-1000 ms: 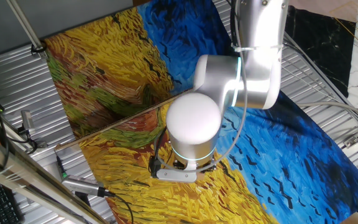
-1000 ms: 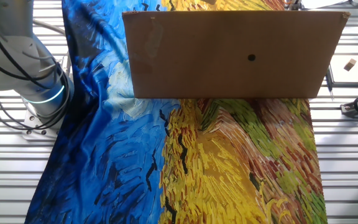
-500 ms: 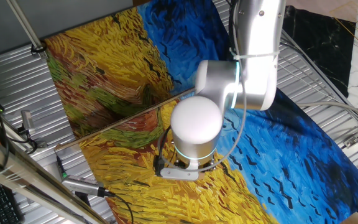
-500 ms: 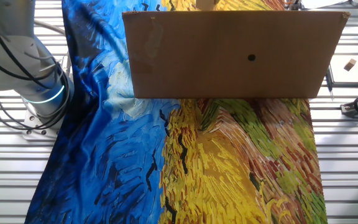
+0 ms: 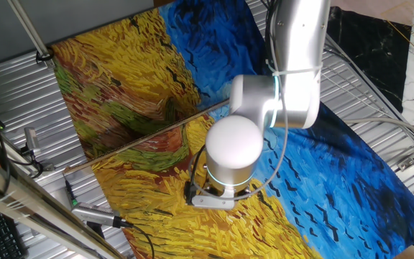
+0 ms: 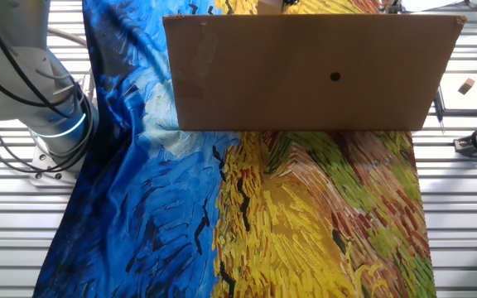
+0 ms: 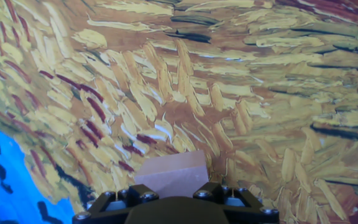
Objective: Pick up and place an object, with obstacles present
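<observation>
Since a second ago the arm (image 5: 293,65) has shifted slightly toward the near edge of the painted cloth (image 5: 128,72), its wrist now lower in one fixed view. In the hand view the cube (image 7: 173,175) sits right at the gripper (image 7: 176,202), above yellow brushstrokes; whether the fingers clamp it cannot be told. The rod (image 5: 131,141) lies at the edge of the cloth, away from the wrist. A cardboard panel (image 6: 305,74) blocks the other fixed view.
</observation>
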Motion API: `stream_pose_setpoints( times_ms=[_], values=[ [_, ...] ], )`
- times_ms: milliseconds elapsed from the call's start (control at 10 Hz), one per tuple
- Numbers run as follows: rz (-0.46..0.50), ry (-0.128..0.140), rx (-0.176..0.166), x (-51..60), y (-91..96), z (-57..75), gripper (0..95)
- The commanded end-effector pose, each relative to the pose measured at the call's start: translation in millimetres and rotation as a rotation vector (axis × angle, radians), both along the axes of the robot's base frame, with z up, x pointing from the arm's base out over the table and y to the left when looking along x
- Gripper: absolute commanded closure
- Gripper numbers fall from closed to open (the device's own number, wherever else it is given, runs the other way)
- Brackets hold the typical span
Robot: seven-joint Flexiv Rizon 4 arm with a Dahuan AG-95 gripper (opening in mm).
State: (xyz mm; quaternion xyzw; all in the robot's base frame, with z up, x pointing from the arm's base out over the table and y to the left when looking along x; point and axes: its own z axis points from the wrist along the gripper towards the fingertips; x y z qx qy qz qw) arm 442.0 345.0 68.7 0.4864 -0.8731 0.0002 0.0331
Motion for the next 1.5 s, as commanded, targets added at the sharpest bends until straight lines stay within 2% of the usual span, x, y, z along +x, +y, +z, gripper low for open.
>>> stream_pose_setpoints(
  times_ms=[100, 400, 600, 800, 1200, 1500],
  values=[
    [0.000, -0.006, 0.001, 0.3, 0.6, -1.1, 95.0],
    [-0.011, -0.010, 0.003, 0.3, 0.6, -1.1, 95.0],
    [-0.003, -0.014, 0.023, 0.3, 0.6, -1.1, 95.0],
    [0.039, -0.007, 0.021, 0.3, 0.6, -1.1, 95.0],
    [0.054, -0.005, 0.018, 0.3, 0.6, -1.1, 95.0],
    [0.091, 0.025, 0.014, -2.6, 3.0, -5.1, 95.0]
  ],
)
